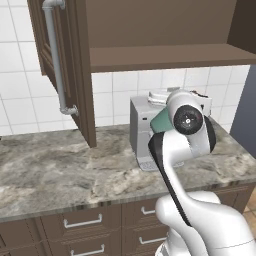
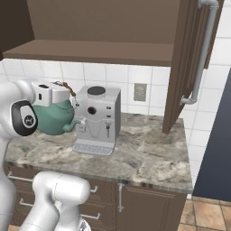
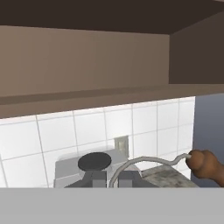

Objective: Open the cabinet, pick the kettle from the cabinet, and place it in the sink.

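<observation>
Above the worktop's [image 2: 149, 158] middle, beside the coffee machine [image 2: 97, 119], the gripper [image 2: 67, 93] is clenched on the kettle's [image 2: 52, 118] thin handle, carrying it clear below the open cabinet [image 2: 103, 27], presumably to lift it toward the sink.

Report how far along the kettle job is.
Done: the dark brown wooden cabinet stands open, its shelf bare. In hand: the small teal-green rounded kettle hangs above the counter beside the grey boxy coffee machine, its thin handle in the shut pincer. Left: carrying it to the sink and setting it in.
</observation>
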